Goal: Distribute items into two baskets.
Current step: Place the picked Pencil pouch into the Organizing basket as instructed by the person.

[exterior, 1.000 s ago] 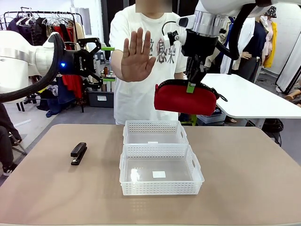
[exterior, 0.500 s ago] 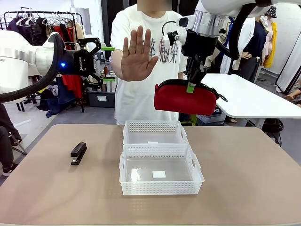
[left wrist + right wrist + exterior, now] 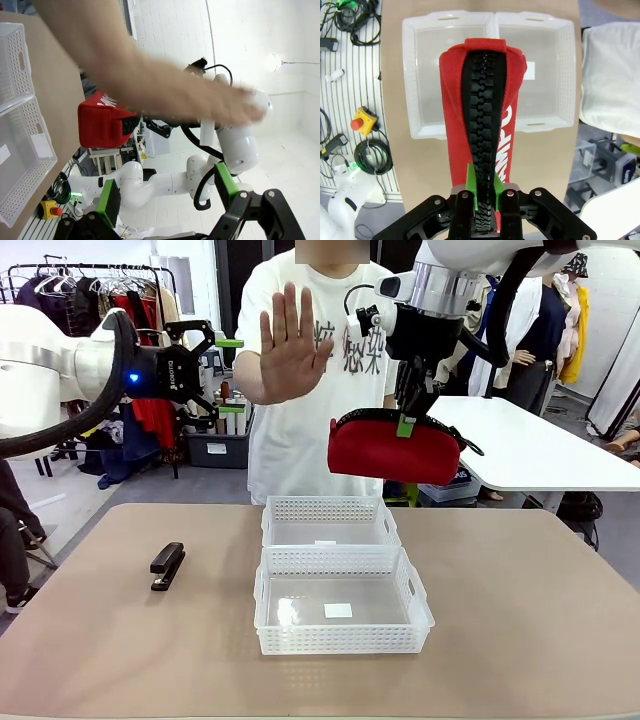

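Observation:
High to the right of the baskets hangs the red pouch, with my right gripper shut on its black zipper edge. The nearer, larger basket touches the far one; both hold nothing. The black stapler lies on the table's left. My left gripper stands open, raised at the left, holding nothing. The right wrist view looks down the pouch held in the right gripper beside both baskets. In the left wrist view the left gripper is open and the pouch shows.
The person stands at the far side with an open hand raised palm-out, between my two grippers. A white table stands at the back right. The slatted metal base beside the table carries cables and an emergency stop button.
The person's raised hand has moved a little higher. Both arms and the pouch have stayed still.

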